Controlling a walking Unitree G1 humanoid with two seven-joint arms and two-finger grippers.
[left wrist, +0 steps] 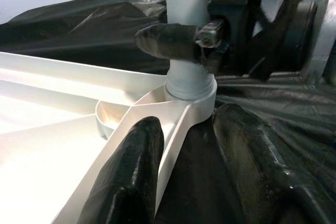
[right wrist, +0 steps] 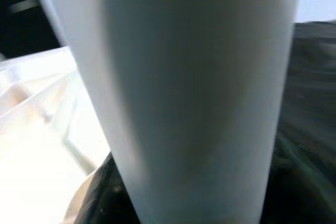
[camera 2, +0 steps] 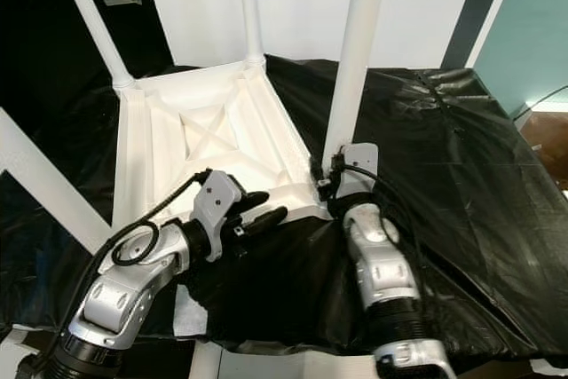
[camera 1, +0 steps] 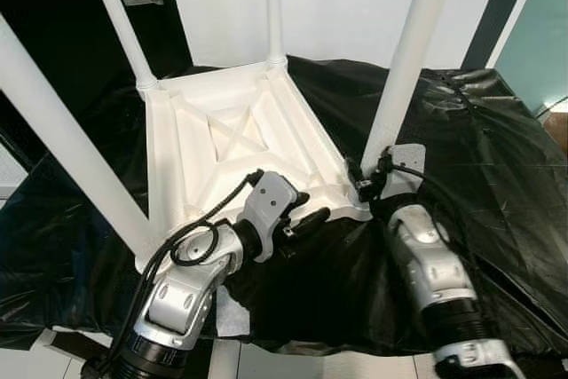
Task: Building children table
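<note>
A white plastic children's table (camera 1: 240, 130) lies upside down on a black sheet, with its legs standing up. My right gripper (camera 1: 366, 179) is shut on the near-right leg (camera 1: 404, 68), just above its corner socket (left wrist: 190, 85). One of its black fingers (left wrist: 168, 40) wraps around the leg in the left wrist view. The right wrist view looks at that leg (right wrist: 199, 87) from very close. My left gripper (camera 1: 306, 210) is open at the table's near rim, beside the same corner. One of its fingers (left wrist: 131, 171) is inside the rim and the other is outside, above the sheet.
The black sheet (camera 1: 497, 157) covers the whole work surface and is wrinkled at the right. Three other legs rise at the far left (camera 1: 120, 24), far middle (camera 1: 273, 6) and near left (camera 1: 62, 148). A white wall stands behind. A white sheet (camera 1: 232, 312) lies under my left arm.
</note>
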